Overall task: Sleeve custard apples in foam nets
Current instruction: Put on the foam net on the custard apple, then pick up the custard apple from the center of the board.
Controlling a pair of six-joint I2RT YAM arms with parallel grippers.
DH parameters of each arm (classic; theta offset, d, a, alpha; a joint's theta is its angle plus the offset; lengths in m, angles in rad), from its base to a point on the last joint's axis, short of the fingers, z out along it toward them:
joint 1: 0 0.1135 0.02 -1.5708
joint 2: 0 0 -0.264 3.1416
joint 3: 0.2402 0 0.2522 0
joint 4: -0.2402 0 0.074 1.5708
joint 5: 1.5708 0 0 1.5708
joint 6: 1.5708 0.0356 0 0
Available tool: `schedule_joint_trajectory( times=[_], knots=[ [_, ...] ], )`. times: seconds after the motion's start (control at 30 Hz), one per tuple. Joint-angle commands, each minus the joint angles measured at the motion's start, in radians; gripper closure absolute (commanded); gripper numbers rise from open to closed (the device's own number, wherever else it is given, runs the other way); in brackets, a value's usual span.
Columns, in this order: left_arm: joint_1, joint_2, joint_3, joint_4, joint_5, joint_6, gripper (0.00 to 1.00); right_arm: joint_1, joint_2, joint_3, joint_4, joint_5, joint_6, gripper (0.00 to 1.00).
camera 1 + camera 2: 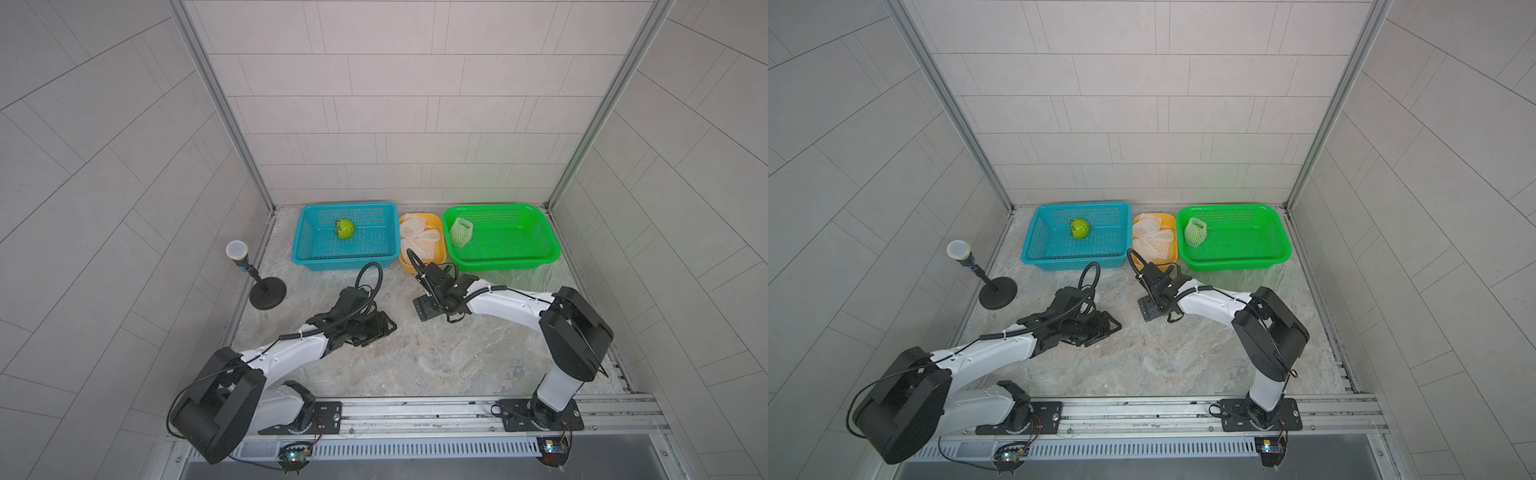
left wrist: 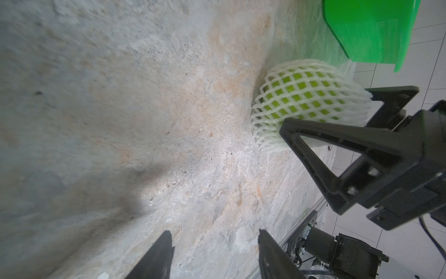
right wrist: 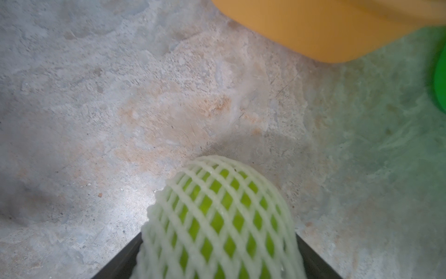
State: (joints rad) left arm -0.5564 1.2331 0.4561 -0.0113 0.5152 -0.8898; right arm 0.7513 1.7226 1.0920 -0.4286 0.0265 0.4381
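Note:
A custard apple wrapped in a white foam net sits low over the table between the fingers of my right gripper, which is shut on it; the left wrist view shows the same netted fruit gripped from its side. My left gripper hovers open over bare table, holding nothing. In both top views a bare custard apple lies in the blue basket, and another netted one stands in the green basket. Spare foam nets fill the yellow tray.
The three containers stand in a row along the back wall. A microphone on a black stand is at the left edge of the marbled table. Both arms reach in from the front rail, with the left gripper facing the right one.

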Motion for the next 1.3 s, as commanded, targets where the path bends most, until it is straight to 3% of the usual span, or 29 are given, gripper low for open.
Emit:
schedule_joint_trajectory(
  times=[0.0, 1.07, 1.27],
  knots=[
    [0.007, -0.008, -0.008, 0.011, 0.000, 0.003, 0.40, -0.003, 0.035, -0.002, -0.014, -0.014, -0.002, 0.17],
    [0.009, 0.010, 0.006, -0.003, 0.002, 0.015, 0.40, -0.004, 0.149, -0.009, 0.011, -0.011, -0.033, 0.17],
    [0.013, -0.019, 0.000, -0.014, -0.007, 0.012, 0.40, -0.013, 0.109, -0.043, 0.074, -0.077, -0.042, 0.19]
  ],
)
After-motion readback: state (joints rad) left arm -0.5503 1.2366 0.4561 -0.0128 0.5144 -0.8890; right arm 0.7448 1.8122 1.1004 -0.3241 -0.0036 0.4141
